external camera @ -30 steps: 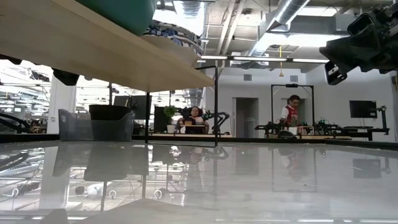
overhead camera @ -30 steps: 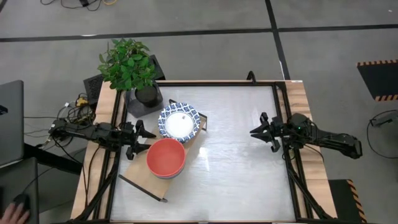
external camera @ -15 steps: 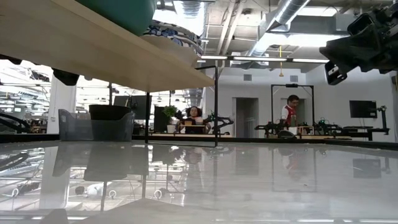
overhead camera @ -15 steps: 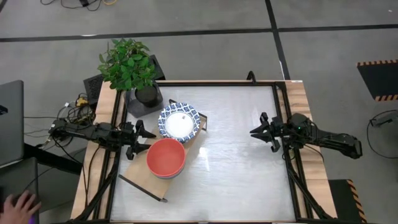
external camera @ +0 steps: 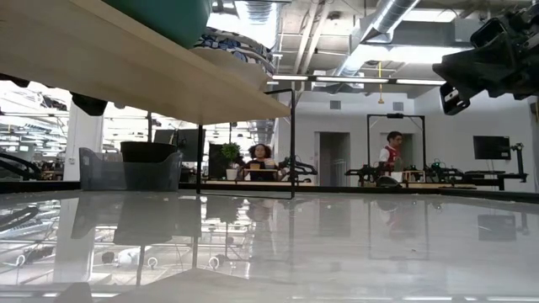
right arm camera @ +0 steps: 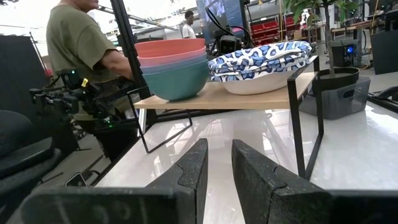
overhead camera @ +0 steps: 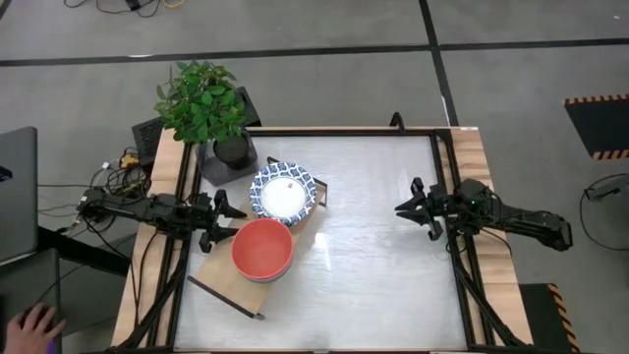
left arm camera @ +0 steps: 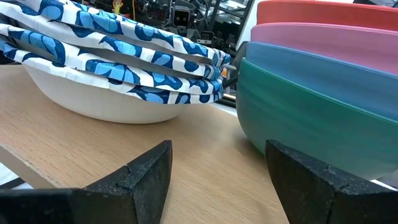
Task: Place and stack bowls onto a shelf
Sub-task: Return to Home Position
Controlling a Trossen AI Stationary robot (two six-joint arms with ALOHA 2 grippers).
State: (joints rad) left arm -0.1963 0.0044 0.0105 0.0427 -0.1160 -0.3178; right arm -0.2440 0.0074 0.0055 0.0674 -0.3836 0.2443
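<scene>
Bowls sit in two stacks on the shelf (overhead camera: pixel 228 288), which stands slantwise on the left part of the tabletop (overhead camera: pixel 373 275). From above, the red bowl (overhead camera: pixel 262 248) tops one stack. The left wrist view shows it resting on the pink bowl (left arm camera: pixel 311 34), with the blue bowl (left arm camera: pixel 311 68) under that and the green bowl (left arm camera: pixel 298 124) at the bottom, on the wooden board. Just beside this stack are the blue-and-white patterned bowls (overhead camera: pixel 283 191), nested in one another, at the shelf end nearer the potted plant (overhead camera: pixel 206 103).

The left hand (overhead camera: pixel 234 222) hangs at the left edge of the tabletop, close to the shelf and pointing at it, with its fingers (left arm camera: pixel 137 177) spread wide and nothing between them. The right hand (overhead camera: pixel 411 208) waits near the right edge, well apart from the shelf and facing it, its fingers (right arm camera: pixel 189 171) only a narrow gap apart and holding nothing.

A person in a green shirt (right arm camera: pixel 74 37) stands beyond the tabletop, behind the shelf in the right wrist view.
</scene>
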